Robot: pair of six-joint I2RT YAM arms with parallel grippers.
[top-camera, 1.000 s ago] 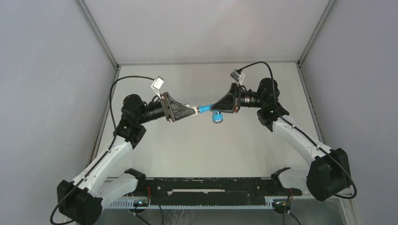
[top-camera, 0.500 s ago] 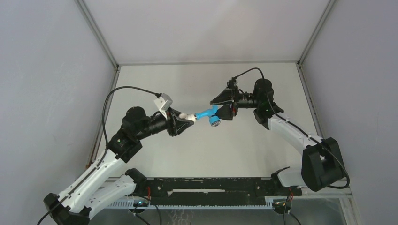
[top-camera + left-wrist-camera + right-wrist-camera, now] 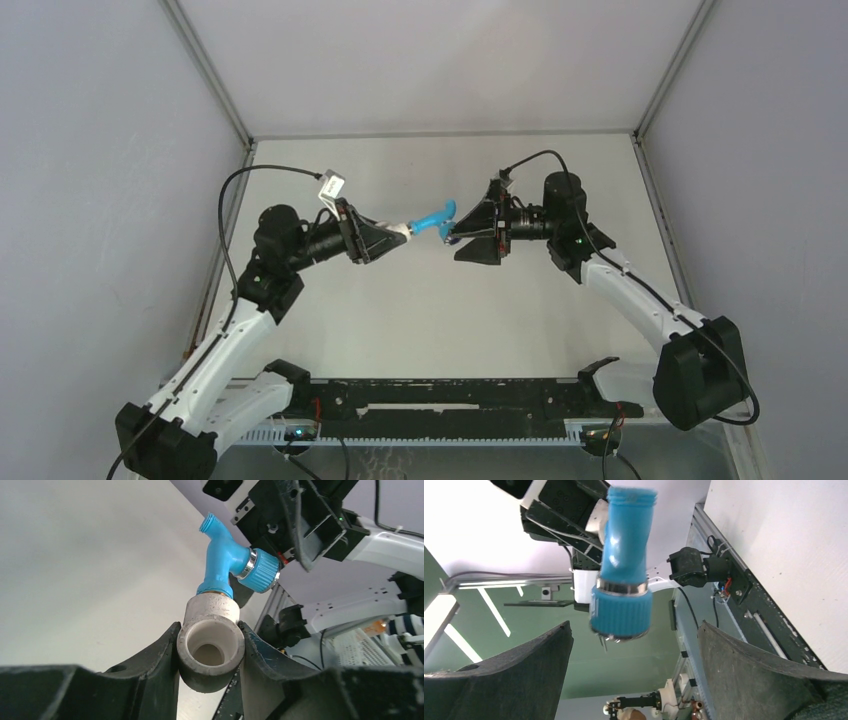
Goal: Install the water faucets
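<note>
Workspace: pale table (image 3: 430,320) boxed in by grey walls (image 3: 100,200). On my overhead feed both arms are raised over its middle, with their wrists facing each other.

Left gripper (image 3: 398,234): clamped on the white fitting (image 3: 210,630). My left wrist camera shows its black fingers (image 3: 157,655) pressed against both sides of the cylinder.

White fitting: a short, thick tube held in the air. Its open bore faces my left wrist camera and its far end points toward the other arm.

Water faucet (image 3: 223,560): bright blue, held off the table between the two grippers. Its base meets the far end of the white fitting with a thin brass-coloured ring at the joint. I cannot tell how deep it sits. The threaded spout points up and away on the left wrist feed.

Ribbed knob (image 3: 620,611): blue with a chrome band behind it. It sticks out sideways from the faucet body toward the right arm.

Right gripper (image 3: 634,625): jaws spread wide. On my right wrist feed the knob sits between the fingers (image 3: 539,665) with a gap on each side, and I see no contact.

Picture quality: the faucet is motion-blurred on my right wrist feed and sharp on the left one.
</note>
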